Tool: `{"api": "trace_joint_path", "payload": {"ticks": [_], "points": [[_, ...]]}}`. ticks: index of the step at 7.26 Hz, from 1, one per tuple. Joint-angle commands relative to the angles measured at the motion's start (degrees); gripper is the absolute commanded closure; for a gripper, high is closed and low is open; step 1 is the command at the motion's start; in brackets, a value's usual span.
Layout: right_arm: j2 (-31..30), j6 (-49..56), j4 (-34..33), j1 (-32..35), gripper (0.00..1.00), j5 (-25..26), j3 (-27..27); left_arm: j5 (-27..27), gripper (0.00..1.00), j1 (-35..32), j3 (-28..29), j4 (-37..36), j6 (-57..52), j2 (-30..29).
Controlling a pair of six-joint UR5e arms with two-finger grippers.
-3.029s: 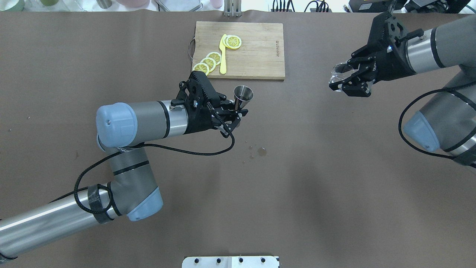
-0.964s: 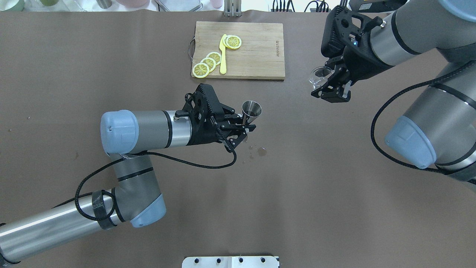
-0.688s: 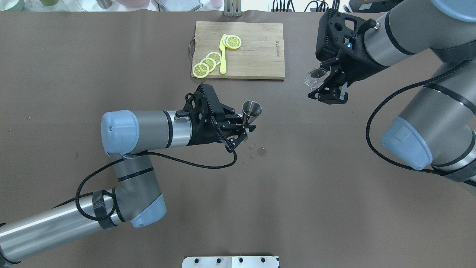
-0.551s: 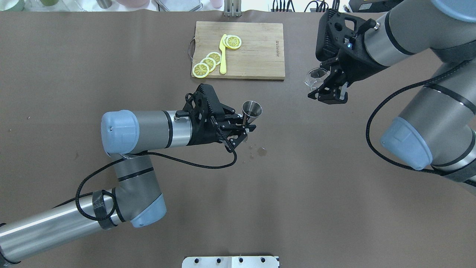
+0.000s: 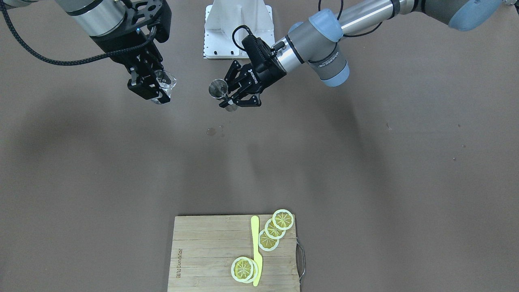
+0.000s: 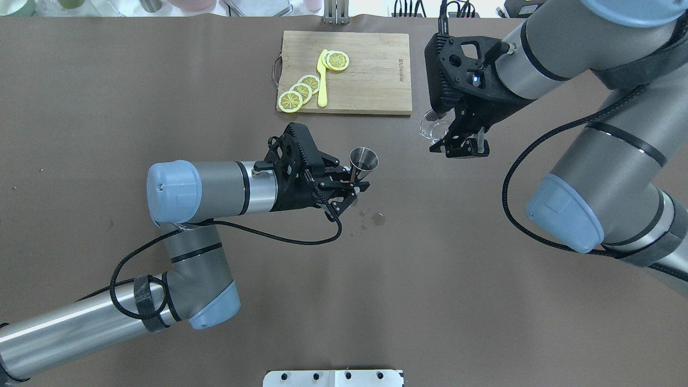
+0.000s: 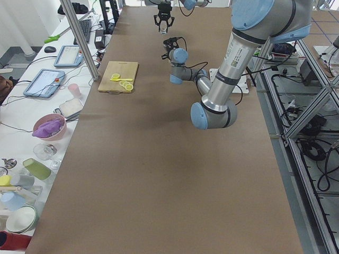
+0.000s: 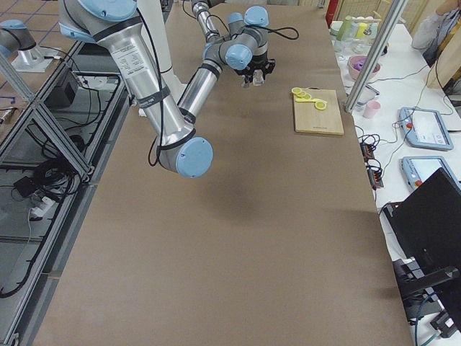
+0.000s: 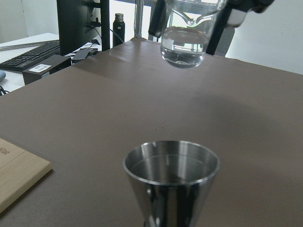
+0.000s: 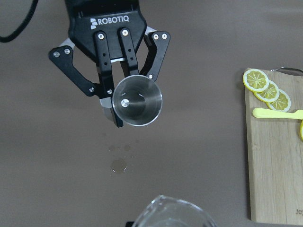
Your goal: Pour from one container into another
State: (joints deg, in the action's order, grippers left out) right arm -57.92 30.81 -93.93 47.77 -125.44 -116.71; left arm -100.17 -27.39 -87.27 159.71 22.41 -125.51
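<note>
A steel jigger [image 6: 364, 159] stands upright above mid-table, its stem pinched in my left gripper [image 6: 350, 188], which is shut on it. In the left wrist view the jigger [image 9: 171, 175] is close, open mouth up. A clear glass beaker [image 6: 432, 124] holding clear liquid hangs to the jigger's right and higher, with my right gripper [image 6: 457, 146] shut on it. The beaker [image 9: 184, 38] is upright, apart from the jigger. The right wrist view looks down into the jigger [image 10: 137, 100], with the beaker's rim [image 10: 173, 215] at the bottom edge. The front view shows both the beaker [image 5: 164, 83] and the jigger [image 5: 218, 87].
A wooden cutting board [image 6: 371, 75] lies at the far middle with lemon slices [image 6: 301, 88] and a yellow knife [image 6: 322, 80] on it. A few wet drops [image 6: 379, 217] mark the brown table below the jigger. The robot's base plate [image 6: 333, 378] sits at the near edge.
My right arm has carried the beaker leftward and nearer, closing on the jigger. The left arm shifted nearer earlier and has held the jigger still over the last second.
</note>
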Motion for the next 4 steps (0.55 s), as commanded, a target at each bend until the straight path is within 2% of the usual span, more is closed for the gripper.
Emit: {"api": "trace_joint_path", "payload": {"ticks": [1,4], "points": [[1.93,0.65,-2.12,-0.92,1.0,0.89,0.17,-0.02,1.0,0.23,0.0,0.07,0.0,0.18],[3.69,0.65,-3.18,-3.46,1.0,3.44,0.52,-0.02,1.0,0.23,-0.18,0.16,0.0,0.18]]}}
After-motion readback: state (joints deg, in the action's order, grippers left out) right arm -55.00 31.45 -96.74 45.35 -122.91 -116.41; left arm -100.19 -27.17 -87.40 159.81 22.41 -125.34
